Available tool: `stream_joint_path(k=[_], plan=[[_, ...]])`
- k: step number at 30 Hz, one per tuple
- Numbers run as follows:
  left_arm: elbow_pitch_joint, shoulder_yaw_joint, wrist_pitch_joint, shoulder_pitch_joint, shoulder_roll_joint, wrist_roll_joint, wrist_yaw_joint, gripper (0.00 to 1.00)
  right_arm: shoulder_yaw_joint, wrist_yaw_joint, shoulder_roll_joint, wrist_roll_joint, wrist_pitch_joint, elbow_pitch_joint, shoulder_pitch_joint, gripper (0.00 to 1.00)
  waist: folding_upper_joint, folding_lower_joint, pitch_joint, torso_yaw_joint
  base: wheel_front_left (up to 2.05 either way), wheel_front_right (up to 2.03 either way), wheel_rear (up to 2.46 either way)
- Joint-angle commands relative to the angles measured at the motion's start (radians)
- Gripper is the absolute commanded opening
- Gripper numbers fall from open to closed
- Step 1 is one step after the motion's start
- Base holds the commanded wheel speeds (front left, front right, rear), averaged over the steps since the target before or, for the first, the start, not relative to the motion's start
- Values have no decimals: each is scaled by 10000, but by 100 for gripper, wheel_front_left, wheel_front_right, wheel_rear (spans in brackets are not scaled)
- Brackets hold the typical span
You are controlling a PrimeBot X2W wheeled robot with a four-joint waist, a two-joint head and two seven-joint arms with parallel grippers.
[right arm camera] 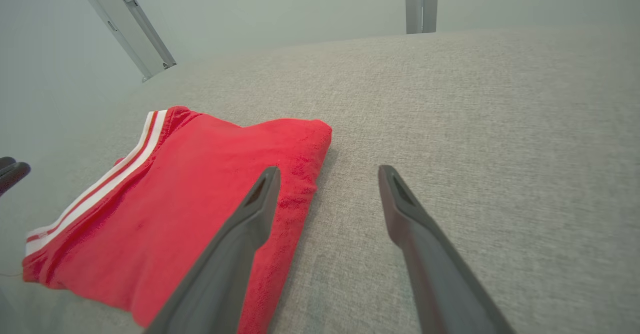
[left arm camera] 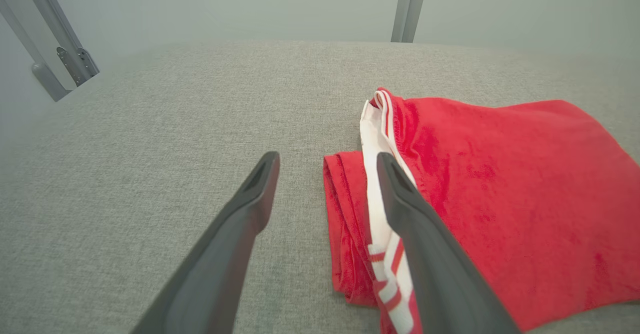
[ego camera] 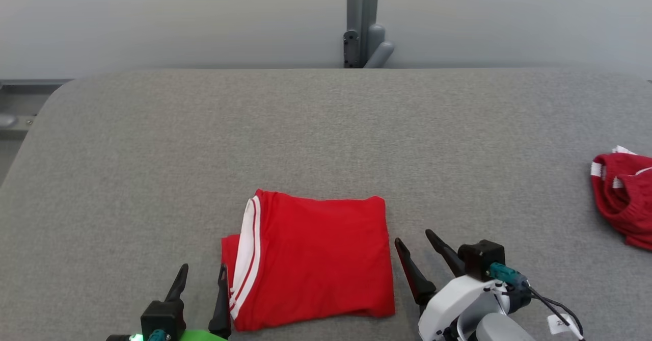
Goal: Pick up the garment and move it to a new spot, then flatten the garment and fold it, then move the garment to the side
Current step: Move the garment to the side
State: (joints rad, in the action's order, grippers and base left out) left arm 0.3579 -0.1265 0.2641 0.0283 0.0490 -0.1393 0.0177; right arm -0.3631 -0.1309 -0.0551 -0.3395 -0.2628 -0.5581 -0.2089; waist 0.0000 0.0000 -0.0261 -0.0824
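**Grey worktop: folded garment flanked, move aside not yet made**

Grey fabric covers the worktop [ego camera: 326,127], and a pale wall with a grey post [ego camera: 362,20] is seen behind it. The red garment with white stripes [ego camera: 316,259] lies near the front edge, folded into a neat rectangle with its striped hem turned to the robot's left. It is flanked by both arms. The left gripper [ego camera: 204,267] is held just beside the striped edge and the right gripper [ego camera: 412,236] just beside the plain fold. Both are spread wide and nothing is held. A second red garment [ego camera: 624,198] lies crumpled well apart at the far right.

Flattening and folding are judged done, so the move to the side is taken to be the step in hand. For that, both side edges would have to be pinched through all layers and lifted evenly, or the fold may be lost.
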Motion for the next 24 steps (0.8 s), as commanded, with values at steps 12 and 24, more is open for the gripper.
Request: stream_joint_path(k=[12, 24], plan=[[-57, -248, -5, -219, 33, -45, -103, 100, -1260, 3, 12, -1385, 326, -3077, -1568, 86, 0, 0, -637, -1509, 0, 0, 0], [-157, -134, -5, -182, 33, -22, -40, 100, -832, 17, -410, -1921, -41, -3287, -2188, 0, 0, 0, -376, -284, 0, 0, 0]])
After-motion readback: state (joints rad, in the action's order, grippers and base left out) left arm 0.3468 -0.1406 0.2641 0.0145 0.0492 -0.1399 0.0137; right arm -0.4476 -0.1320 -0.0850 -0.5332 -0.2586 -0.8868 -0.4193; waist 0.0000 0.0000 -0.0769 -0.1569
